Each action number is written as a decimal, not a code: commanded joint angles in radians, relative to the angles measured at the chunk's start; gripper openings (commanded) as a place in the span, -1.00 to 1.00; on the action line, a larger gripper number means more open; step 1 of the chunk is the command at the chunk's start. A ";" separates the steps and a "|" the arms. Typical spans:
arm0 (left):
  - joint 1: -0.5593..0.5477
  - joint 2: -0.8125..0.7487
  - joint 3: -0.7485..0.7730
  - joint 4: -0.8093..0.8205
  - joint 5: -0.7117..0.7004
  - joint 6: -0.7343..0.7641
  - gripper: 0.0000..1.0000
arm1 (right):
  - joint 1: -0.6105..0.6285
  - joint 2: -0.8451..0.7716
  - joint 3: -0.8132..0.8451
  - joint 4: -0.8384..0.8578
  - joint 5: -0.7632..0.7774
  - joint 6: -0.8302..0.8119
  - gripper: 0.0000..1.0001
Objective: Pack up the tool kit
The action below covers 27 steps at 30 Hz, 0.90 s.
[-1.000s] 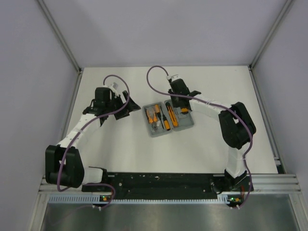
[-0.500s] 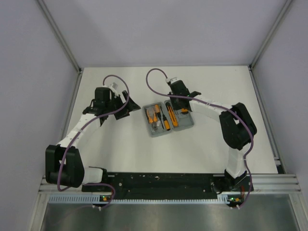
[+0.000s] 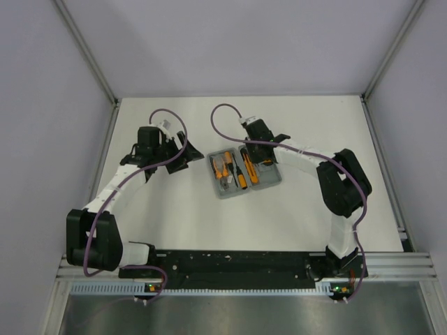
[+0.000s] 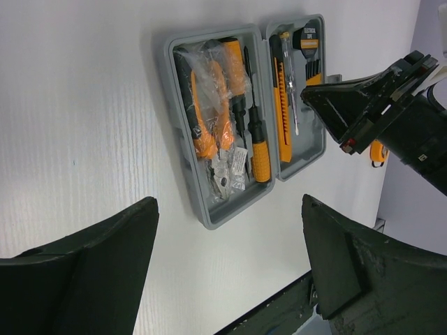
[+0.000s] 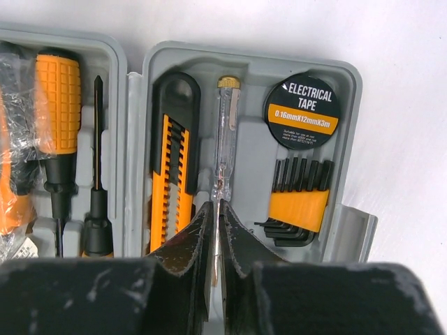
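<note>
Right gripper (image 5: 216,211) reaches down into the open grey case (image 5: 353,91). Its two fingers are pressed almost together, just above the middle of the clear tester screwdriver (image 5: 223,139). That tool lies lengthwise in its slot and points toward the hand.

Just left of the fingers sits the orange-and-black utility knife (image 5: 171,181). Just right of them is the orange holder of hex keys (image 5: 299,202), with the roll of electrical tape (image 5: 302,103) beyond it. Further left, across the hinge, the other half of the case holds an orange-handled screwdriver (image 5: 57,105) and a slim black screwdriver (image 5: 96,181).

Left gripper (image 4: 227,213) hangs above the white table (image 4: 84,105), fingers spread wide with nothing between them. The case lies flat ahead of it, apart from both fingers. From there, the half nearer this hand shows orange-handled pliers (image 4: 209,105) wrapped in a clear bag.
</note>
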 commanded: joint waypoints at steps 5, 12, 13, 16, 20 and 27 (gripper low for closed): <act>0.008 0.011 -0.001 0.046 0.025 0.003 0.72 | 0.014 0.036 -0.015 0.007 0.004 0.010 -0.89; 0.011 0.011 -0.001 0.046 0.028 0.004 0.72 | 0.016 0.060 -0.021 0.004 0.012 0.017 -0.92; 0.011 0.011 -0.001 0.046 0.028 0.006 0.72 | 0.014 0.062 -0.023 0.002 0.009 0.017 -0.94; 0.011 0.011 -0.003 0.046 0.028 0.004 0.72 | 0.014 0.074 -0.033 0.002 -0.002 0.030 -1.00; 0.012 0.010 -0.006 0.043 0.028 0.006 0.72 | 0.014 0.098 -0.064 0.005 -0.002 0.047 -1.00; 0.014 0.010 -0.011 0.044 0.031 0.006 0.72 | 0.014 0.131 -0.101 0.010 0.012 0.100 -1.00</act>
